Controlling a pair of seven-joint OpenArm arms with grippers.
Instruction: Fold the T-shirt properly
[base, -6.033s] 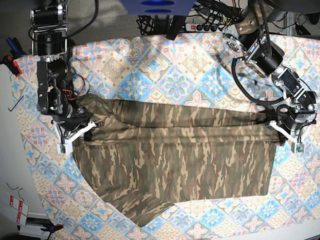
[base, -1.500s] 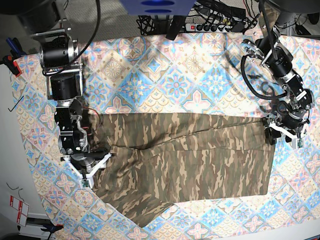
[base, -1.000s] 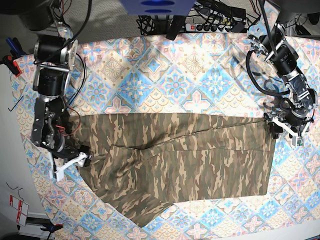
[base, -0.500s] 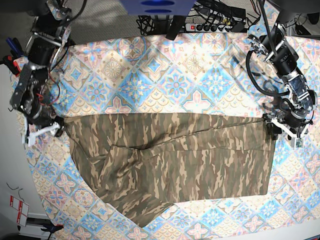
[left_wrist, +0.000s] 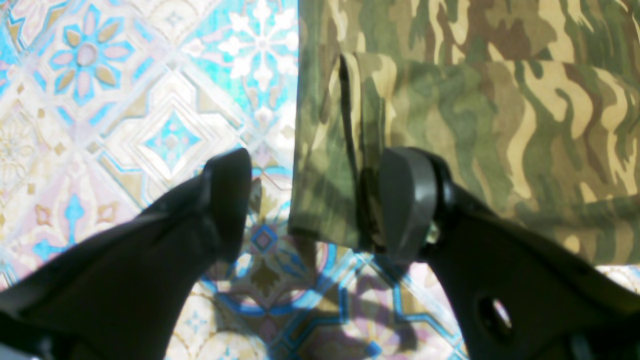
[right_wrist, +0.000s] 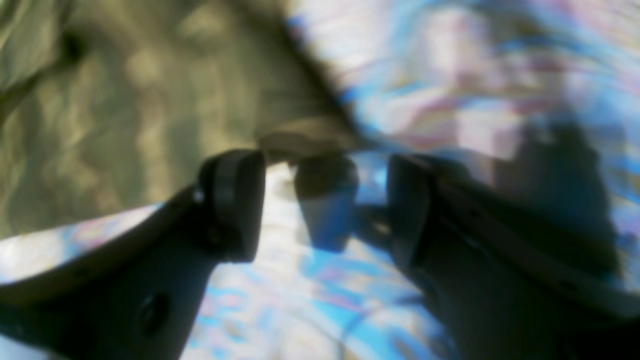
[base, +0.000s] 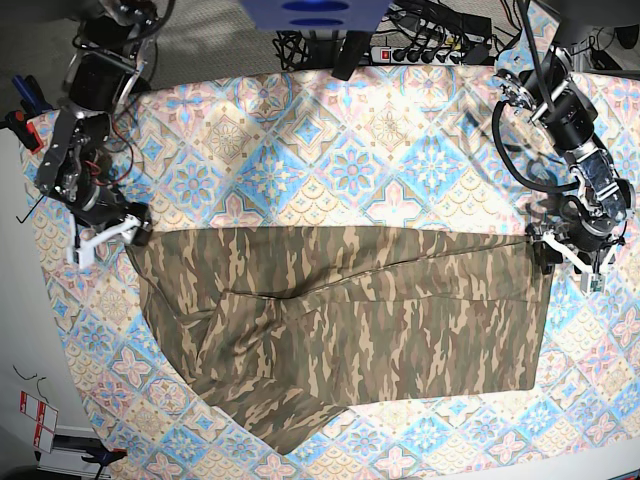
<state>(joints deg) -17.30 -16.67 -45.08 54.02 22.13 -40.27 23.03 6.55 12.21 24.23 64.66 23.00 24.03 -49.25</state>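
Left gripper (left_wrist: 315, 200): jaws spread wide, straddling the folded corner of the T-shirt (base: 350, 330); one finger over cloth, the other over bare tablecloth (base: 330, 140), nothing pinched.
Right gripper (right_wrist: 325, 200): jaws spread, empty, just off a shirt corner (this wrist view is blurred).
T-shirt: camouflage cloth lying flat across the middle of the table, folded lengthwise, a loose flap running to the near edge in the base view.
Arms: one at each far end of the shirt, well apart.
Tablecloth: pastel blue-pink tile pattern under everything.
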